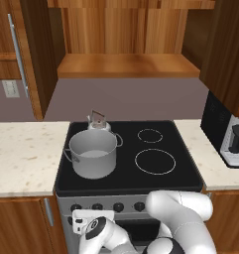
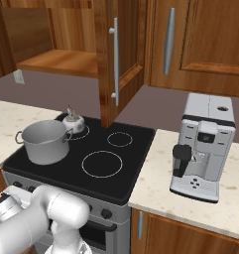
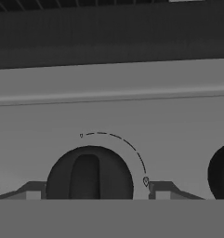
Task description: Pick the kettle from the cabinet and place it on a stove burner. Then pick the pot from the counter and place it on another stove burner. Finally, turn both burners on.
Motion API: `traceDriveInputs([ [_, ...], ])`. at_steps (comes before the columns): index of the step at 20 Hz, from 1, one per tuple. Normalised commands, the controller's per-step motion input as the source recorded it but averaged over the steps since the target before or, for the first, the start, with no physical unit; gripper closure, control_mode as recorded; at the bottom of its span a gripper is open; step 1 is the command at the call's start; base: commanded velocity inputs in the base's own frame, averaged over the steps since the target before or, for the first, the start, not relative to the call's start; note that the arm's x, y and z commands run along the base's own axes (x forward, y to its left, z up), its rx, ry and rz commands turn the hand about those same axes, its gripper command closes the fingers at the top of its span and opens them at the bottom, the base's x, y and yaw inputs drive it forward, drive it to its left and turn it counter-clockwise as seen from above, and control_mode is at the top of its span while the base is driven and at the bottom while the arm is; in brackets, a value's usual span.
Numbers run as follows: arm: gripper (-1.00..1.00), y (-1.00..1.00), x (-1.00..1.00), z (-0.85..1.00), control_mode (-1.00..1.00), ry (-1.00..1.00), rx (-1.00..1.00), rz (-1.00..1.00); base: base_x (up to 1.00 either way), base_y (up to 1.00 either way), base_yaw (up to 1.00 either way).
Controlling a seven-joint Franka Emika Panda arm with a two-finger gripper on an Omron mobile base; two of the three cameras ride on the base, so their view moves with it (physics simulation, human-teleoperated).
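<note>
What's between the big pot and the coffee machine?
In the right base view, two bare burner rings lie between the pot and the coffee machine, then some counter.

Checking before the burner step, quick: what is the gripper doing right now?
Gripper: open, holding nothing, its jaws standing either side of a dark stove knob on the stove's front panel.

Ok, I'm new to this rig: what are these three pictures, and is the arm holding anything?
The machine is a white arm on a driving base. Two pictures look forward from the base, from its left and right; the third looks out of the hand. On the stove stand a pot and, behind it, a kettle. A coffee machine sits on the counter. The gripper holds nothing: its fingertips flank a stove knob, apparently without touching it.
</note>
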Motion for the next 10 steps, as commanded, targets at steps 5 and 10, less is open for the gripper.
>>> traceDriveInputs([
  [5,1.0,0.0,0.04,0.0,-1.0,0.0,0.0,0.0,0.0,0.0,0.0],
  [10,1.0,-0.04,0.01,0.0,-1.0,0.0,0.0,0.0,0.0,0.0,0.0],
])
